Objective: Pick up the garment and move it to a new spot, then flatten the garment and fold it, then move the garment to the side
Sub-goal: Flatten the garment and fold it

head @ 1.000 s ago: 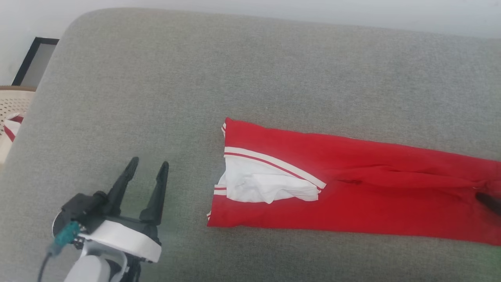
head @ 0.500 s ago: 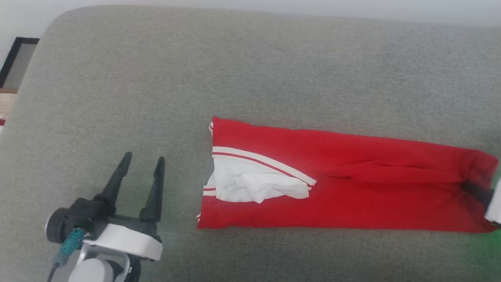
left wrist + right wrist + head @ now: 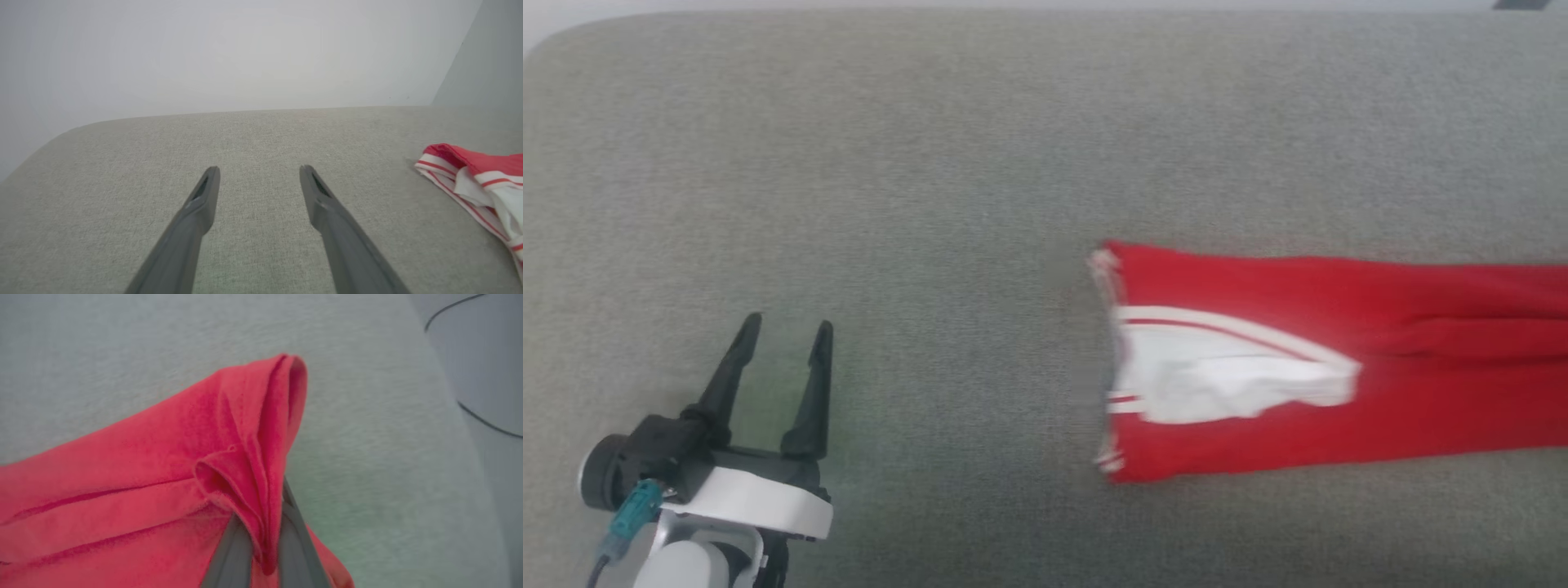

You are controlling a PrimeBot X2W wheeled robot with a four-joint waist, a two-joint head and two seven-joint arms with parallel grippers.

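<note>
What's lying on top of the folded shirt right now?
A crumpled white sleeve with striped trim lies on the red shirt, at its left end. What's beneath the sleeve and inside the folds is covered.

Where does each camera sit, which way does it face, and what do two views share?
Head view: on the head, facing down at the grey cushion; left gripper lower left, jaws open.
Left wrist view: on that wrist, along its jaws, across the cushion toward the wall.
Right wrist view: on that wrist; right gripper shut on a garment fold.
Shared: head and left wrist views show the garment's white-sleeved end.
</note>
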